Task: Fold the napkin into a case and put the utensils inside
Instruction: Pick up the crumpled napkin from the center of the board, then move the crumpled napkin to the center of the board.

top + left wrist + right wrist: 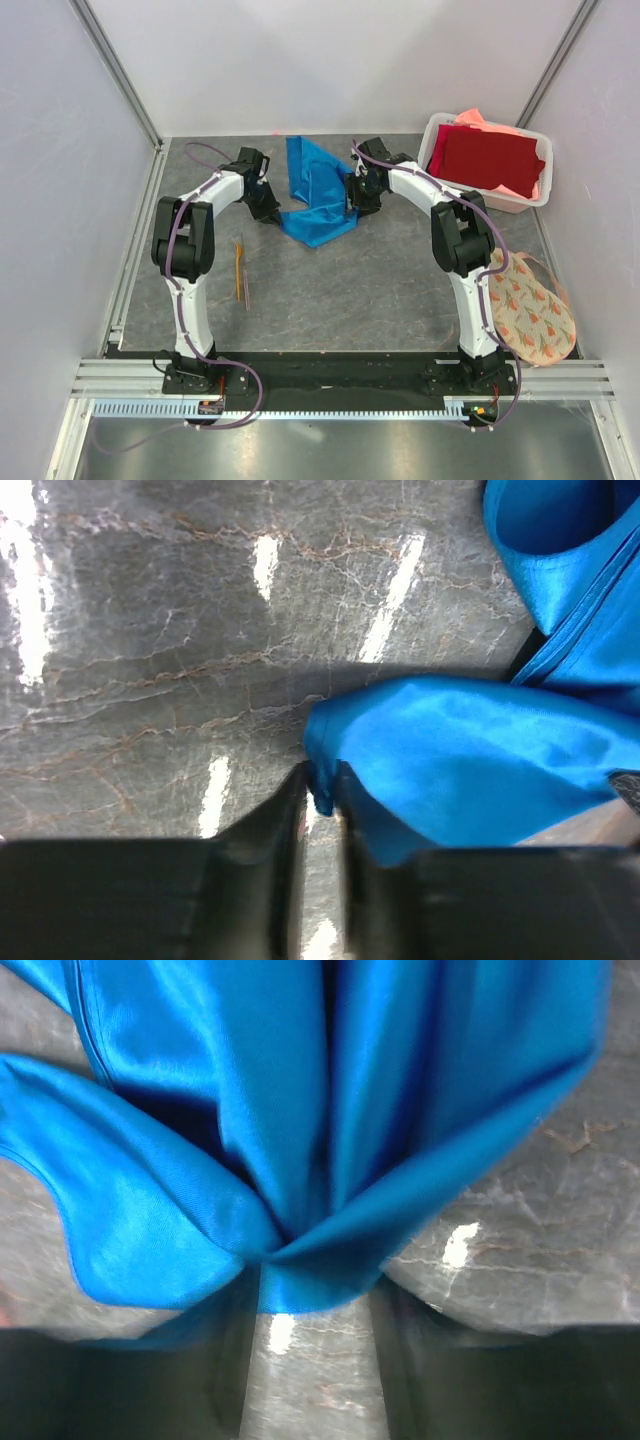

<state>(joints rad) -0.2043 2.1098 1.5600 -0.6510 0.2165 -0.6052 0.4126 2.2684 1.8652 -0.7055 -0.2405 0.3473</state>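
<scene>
**Top view.** The napkin [315,195] lies crumpled, not flat, at upper centre of the worktop [350,290]. The left end effector [268,205] meets its left edge and the right end effector [355,192] its right edge. The utensils [241,270] lie on bare worktop at lower left of the cloth, close beside the left arm. A basket [428,140] holding red cloth sits at upper right, and a mat [535,310] at lower right.

**Left wrist view.** The left end effector [320,798] is clenched on a napkin corner. The blue tip sits in the narrow slit between the fingers [265,830] at bottom centre. The rest of the cloth runs off to the right.

**Right wrist view.** The jaws of the right end effector [310,1305] stand partly apart. A gathered fold of napkin lies between the tips, with bare worktop showing in the gap below. Whether the fold is pinched cannot be told.

**Judgement.** The step in hand is taking opposite edges to spread the napkin. No fold is made yet, so there is no case. The next move calls for a firm pinch on the right. Both arms should then draw apart evenly to flatten the cloth, without pulling the corner out of the left grip.
</scene>
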